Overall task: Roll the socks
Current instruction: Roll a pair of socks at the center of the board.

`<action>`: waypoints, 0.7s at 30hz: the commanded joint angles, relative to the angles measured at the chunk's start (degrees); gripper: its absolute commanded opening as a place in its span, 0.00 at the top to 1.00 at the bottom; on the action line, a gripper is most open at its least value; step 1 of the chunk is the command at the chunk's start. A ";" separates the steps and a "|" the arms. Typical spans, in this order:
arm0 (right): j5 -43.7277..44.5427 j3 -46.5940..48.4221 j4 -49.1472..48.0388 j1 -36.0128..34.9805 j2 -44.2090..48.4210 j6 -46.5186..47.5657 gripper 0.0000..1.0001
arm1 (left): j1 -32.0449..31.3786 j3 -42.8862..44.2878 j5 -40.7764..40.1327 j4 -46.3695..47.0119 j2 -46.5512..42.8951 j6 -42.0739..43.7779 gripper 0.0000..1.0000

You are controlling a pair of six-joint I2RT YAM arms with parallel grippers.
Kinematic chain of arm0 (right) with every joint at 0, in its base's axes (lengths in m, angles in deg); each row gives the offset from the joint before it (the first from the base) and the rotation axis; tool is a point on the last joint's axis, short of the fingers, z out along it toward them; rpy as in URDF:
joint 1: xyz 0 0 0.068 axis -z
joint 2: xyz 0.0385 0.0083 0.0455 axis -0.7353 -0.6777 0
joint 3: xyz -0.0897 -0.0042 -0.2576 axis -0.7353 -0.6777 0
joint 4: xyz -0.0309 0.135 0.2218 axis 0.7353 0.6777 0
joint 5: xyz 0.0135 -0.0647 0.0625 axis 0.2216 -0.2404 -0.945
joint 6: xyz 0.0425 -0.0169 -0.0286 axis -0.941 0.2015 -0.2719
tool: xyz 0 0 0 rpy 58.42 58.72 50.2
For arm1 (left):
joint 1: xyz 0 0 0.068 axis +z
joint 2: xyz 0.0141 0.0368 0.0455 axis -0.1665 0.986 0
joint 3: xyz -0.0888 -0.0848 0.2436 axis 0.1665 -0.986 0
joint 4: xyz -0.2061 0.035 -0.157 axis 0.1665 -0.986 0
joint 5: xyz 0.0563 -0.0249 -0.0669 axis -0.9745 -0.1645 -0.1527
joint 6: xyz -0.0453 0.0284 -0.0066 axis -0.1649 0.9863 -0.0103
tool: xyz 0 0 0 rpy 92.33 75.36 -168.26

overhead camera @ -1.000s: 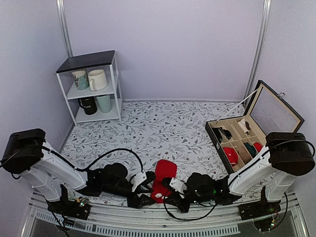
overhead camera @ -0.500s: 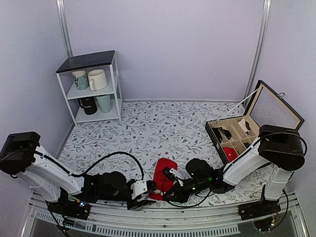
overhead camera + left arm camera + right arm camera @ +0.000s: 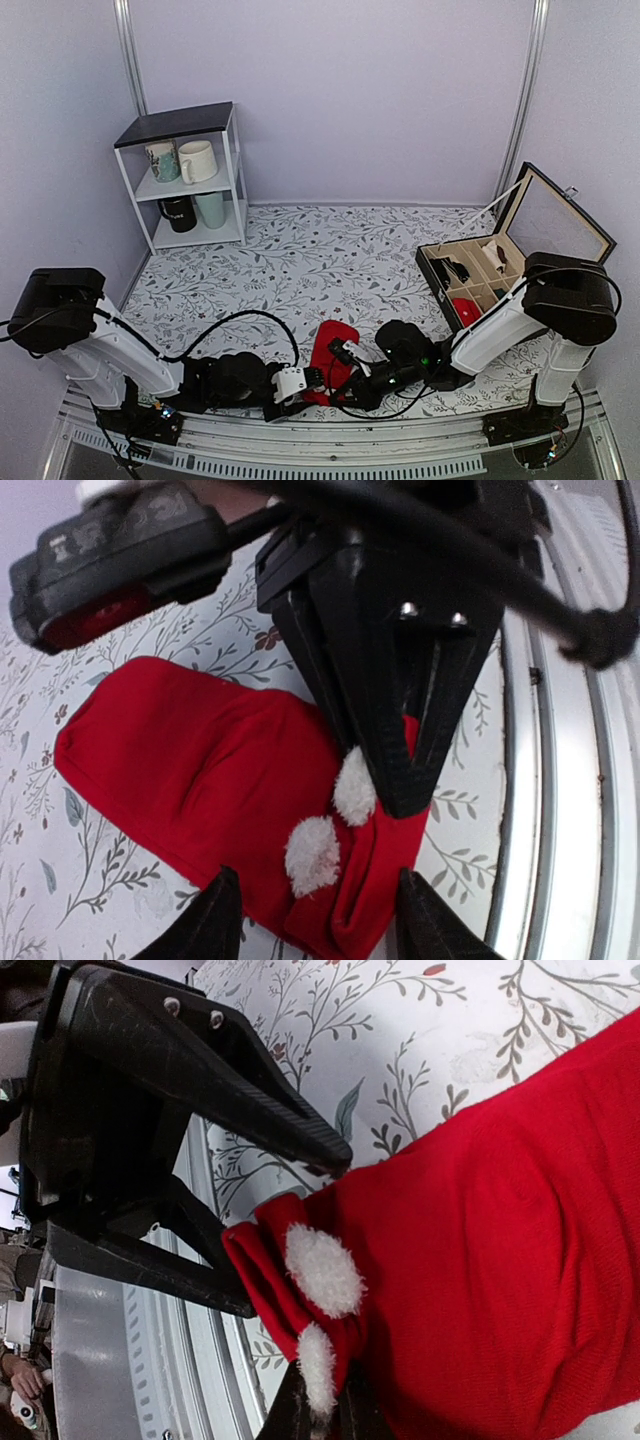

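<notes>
1. Lately the left gripper (image 3: 303, 381) has turned almost in place. Its fingers are spread and straddle the near end of the socks (image 3: 334, 345) without gripping.
2. Those red socks lie on the flowered table cover (image 3: 300, 260), just ahead of both arms. They are mostly flat, but the near hem with its white tufts (image 3: 312, 852) is lifted and folded.
3. Meanwhile the right gripper (image 3: 347, 357) has pushed in over the fabric and is pinching that hem. I'd judge the first turn only just begun, and the left will need to take hold again.
</notes>
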 commanded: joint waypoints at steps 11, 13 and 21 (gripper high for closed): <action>-0.27 -2.44 14.05 -0.40 -4.87 -0.11 0.95 | -0.86 1.23 3.81 2.48 4.08 -1.93 0.56; -0.33 -2.46 14.03 -0.41 -4.87 -0.11 0.95 | -0.78 1.12 3.89 2.35 4.13 -2.36 0.60; -0.45 -2.29 13.97 -0.41 -5.21 0.00 0.95 | -0.71 1.33 7.36 0.50 3.25 -3.83 0.86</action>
